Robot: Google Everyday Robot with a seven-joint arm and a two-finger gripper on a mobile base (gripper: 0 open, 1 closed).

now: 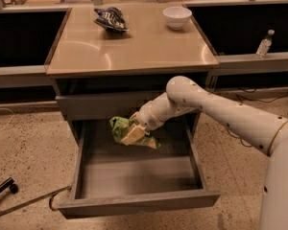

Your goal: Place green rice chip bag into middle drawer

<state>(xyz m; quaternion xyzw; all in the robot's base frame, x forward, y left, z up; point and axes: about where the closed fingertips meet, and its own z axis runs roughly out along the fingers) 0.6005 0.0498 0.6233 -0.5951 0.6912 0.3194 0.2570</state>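
One bright, glossy green rice chip bag (118, 127) hangs crumpled in the gripper (133, 134), whose fingers are clamped on it, above the rear half of the wide grey metal middle drawer (139, 203), which stands pulled out and open. We judge the carry nearly done, with only further lowering and the release left to do. The bag sits inside the line of the drawer's side walls. We cannot tell whether it touches the floor, so we read it as held clear. Just above the white arm's wrist (154, 116) runs the grey front of the upper drawer (101, 105), and that is our main worry: lifting straight up after letting go could knock the wrist against it. A light, slick bag may also cling to the fingers and ride out with them, or land upright and poke above the rim. On the tan counter (134, 49), the dark blue-and-white snack bag (110, 18) and the white bowl (176, 17) lie well apart from all this and pose no risk.
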